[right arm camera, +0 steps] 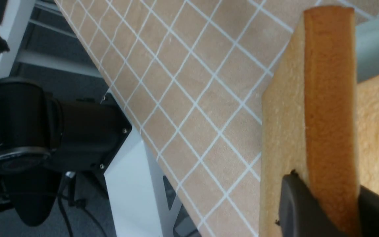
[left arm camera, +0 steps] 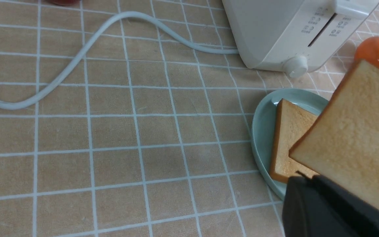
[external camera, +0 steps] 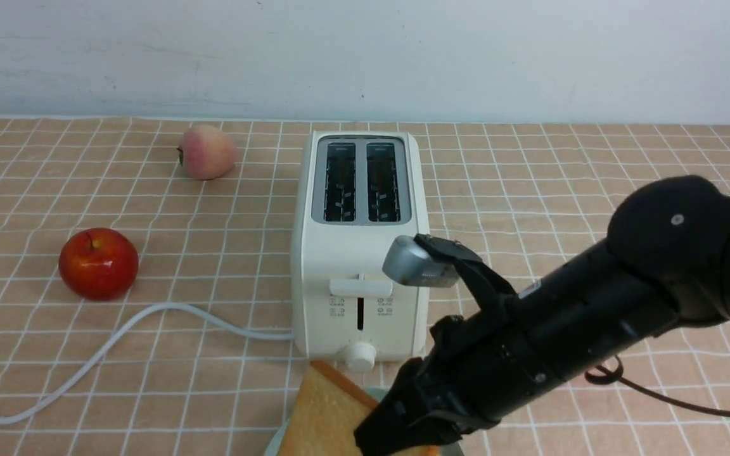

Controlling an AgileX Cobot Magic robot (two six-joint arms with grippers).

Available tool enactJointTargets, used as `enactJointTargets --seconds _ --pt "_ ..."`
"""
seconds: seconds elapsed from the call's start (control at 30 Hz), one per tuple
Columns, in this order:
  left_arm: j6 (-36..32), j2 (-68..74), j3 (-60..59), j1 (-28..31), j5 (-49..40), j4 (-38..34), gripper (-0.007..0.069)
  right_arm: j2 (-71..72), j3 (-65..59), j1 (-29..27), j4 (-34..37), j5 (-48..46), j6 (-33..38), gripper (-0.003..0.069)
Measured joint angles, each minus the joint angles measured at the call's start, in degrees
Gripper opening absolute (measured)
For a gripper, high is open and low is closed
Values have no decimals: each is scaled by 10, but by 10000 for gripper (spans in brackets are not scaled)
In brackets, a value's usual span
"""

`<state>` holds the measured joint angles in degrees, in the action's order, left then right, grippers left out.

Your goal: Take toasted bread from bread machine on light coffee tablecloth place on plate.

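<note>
The cream-white bread machine stands mid-table on the light coffee tablecloth, both slots empty. My right gripper is shut on one slice of toasted bread, held tilted on edge over the mint-green plate. In the right wrist view the jaws pinch the slice's crust. The second slice lies flat on the plate. My left gripper is shut and empty, raised clear of the table.
A red apple and a peach sit at the left. The white power cord snakes left from the toaster. An orange fruit with a green leaf lies right of the toaster. A wall runs behind.
</note>
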<state>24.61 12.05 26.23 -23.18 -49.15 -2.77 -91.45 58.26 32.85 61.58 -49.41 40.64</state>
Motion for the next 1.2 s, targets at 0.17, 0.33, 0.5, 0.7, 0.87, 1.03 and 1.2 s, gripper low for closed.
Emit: enactJointTargets --seconds 0.17,0.33,0.5,0.7,0.87,1.03,1.2 --pt "0 0 0 0 0 0 -14 -22 -4 0 8 34 17 99" --pt "0 0 -5 0 9 0 -14 -47 -7 0 8 42 3 99" --pt "0 0 -7 0 13 0 -14 -56 -7 0 6 52 1 171" --pt "0 0 -7 0 13 0 -14 -58 -6 0 -35 54 -6 388" --pt "0 0 -7 0 13 0 -14 -58 15 -14 -77 43 -26 513" --pt "0 0 -7 0 13 0 -14 -43 62 -59 -158 -6 -67 565" --pt "0 0 -7 0 13 0 -14 -3 134 -120 -230 -121 -118 534"
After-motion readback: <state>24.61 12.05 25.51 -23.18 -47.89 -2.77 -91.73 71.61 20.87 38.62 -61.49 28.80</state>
